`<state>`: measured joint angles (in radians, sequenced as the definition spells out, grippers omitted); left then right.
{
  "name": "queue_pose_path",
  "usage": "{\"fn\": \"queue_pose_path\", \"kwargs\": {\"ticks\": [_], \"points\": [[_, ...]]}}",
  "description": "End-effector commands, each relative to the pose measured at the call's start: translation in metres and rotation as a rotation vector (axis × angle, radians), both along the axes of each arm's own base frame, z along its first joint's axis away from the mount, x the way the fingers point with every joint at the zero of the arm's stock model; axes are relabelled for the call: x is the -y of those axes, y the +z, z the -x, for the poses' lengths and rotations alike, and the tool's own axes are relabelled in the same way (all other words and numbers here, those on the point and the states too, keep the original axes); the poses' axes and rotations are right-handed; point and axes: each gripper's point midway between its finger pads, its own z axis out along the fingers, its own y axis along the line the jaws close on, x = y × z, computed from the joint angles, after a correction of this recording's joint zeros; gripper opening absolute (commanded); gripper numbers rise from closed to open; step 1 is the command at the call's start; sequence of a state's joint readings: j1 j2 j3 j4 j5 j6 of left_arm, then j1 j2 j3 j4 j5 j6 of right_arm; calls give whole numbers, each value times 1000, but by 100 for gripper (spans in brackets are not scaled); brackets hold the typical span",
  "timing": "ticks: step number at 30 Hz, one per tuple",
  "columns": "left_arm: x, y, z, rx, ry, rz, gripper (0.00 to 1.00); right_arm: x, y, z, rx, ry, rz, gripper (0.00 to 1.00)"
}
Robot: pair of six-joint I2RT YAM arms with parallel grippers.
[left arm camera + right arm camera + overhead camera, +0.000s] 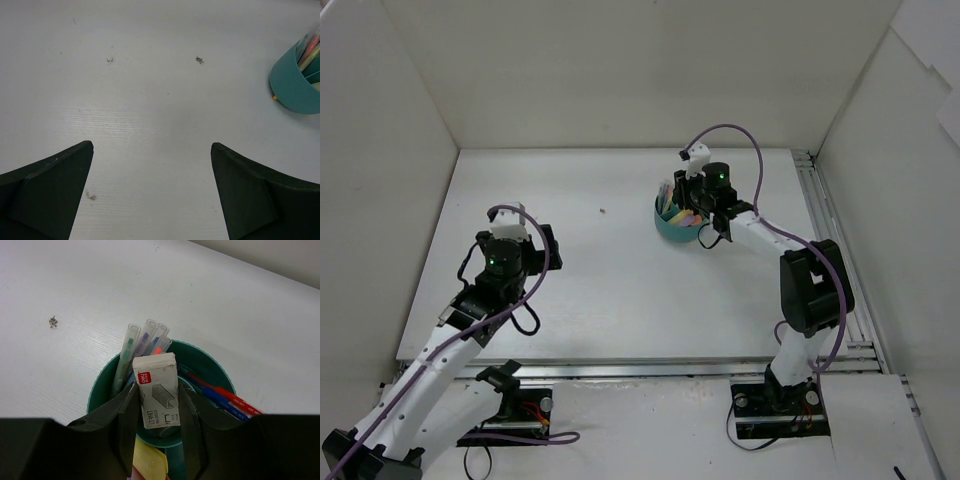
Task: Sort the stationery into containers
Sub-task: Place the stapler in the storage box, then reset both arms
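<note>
The round teal cup (672, 229) stands right of the table's middle; it also shows at the right edge of the left wrist view (294, 85). In the right wrist view the cup (101, 385) holds several clear-capped highlighters (145, 340) and blue and red pens (231, 402), with a yellow piece (150, 462) lower down. My right gripper (158, 391) is opening around a small white box (159, 371) printed with a red logo and a staple drawing, just above the cup's opening. My left gripper (152, 146) is open and empty over bare table, left of the cup.
White walls enclose the table (620, 300) on the left, back and right. A metal rail (825, 230) runs along the right edge. Small dark specks (199, 60) lie on the surface.
</note>
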<state>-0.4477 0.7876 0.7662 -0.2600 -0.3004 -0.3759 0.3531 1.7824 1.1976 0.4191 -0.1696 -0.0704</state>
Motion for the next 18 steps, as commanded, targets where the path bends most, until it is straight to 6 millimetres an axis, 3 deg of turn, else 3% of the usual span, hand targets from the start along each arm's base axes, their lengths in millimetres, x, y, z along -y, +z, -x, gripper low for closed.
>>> {"fn": "queue_pose_path", "kwargs": {"ticks": [1, 2, 8, 13, 16, 17, 18], "points": [[-4, 18, -1, 51, 22, 28, 100, 5, 36, -12, 130, -27, -28, 32], [-5, 18, 0, 48, 25, 27, 100, 5, 37, -11, 130, -27, -30, 38], [-10, 21, 5, 56, 39, 27, 100, 7, 39, -5, 133, -32, -30, 46], [-13, 25, 10, 67, 49, 35, 100, 8, 60, 5, 168, -22, -61, 53], [-16, 29, 13, 77, 56, 40, 100, 10, 85, 16, 209, -17, -95, 66], [-19, 31, 15, 82, 68, 39, 100, 12, 95, 20, 224, -27, -109, 94], [-20, 32, 16, 81, 75, 41, 100, 16, 110, 28, 253, -35, -123, 98]]}}
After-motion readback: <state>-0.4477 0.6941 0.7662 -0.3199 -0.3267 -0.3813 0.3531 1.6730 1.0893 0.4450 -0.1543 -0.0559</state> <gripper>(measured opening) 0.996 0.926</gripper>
